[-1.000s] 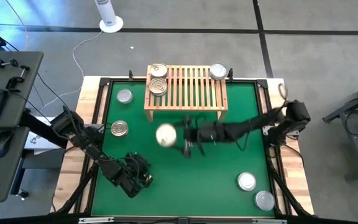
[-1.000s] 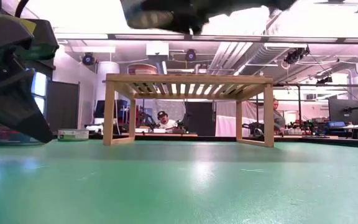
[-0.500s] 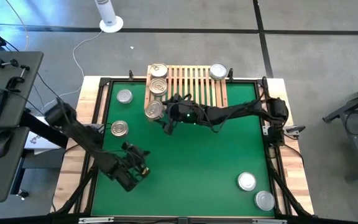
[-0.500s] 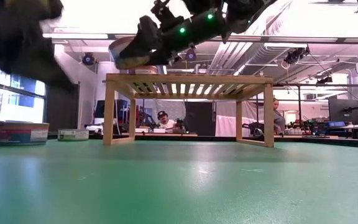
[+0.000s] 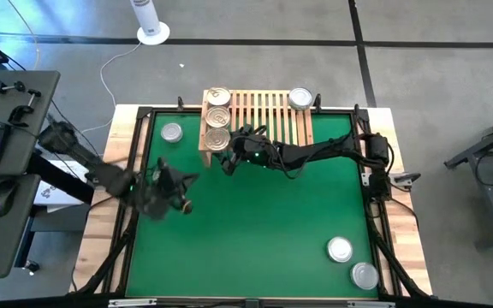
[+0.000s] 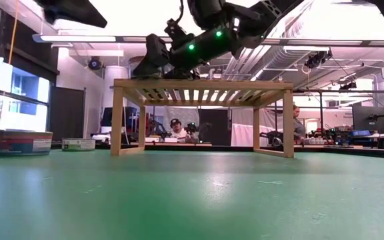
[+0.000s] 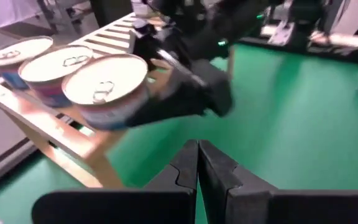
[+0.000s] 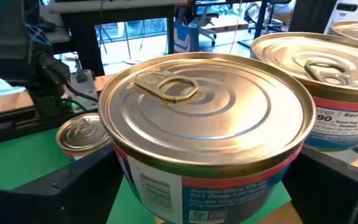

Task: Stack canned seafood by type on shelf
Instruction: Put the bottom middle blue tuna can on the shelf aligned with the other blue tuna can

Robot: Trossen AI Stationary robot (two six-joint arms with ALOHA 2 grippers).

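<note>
A gold-topped tin (image 8: pixel 204 130) is held clamped in the right gripper (image 5: pixel 223 152) at the shelf's (image 5: pixel 268 115) near left corner, lined up beside two matching tins (image 5: pixel 217 106) so the type is kept in one row. A silver tin (image 5: pixel 299 98) is kept apart at the far right corner. The left gripper (image 7: pixel 197 168) is seen pinched closed, empty, above the mat (image 5: pixel 264 222) near the shelf's left side.

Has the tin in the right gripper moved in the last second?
Yes. The right gripper has carried the gold-topped tin from over the green mat to the front left corner of the wooden shelf, next to two matching tins there.
</note>
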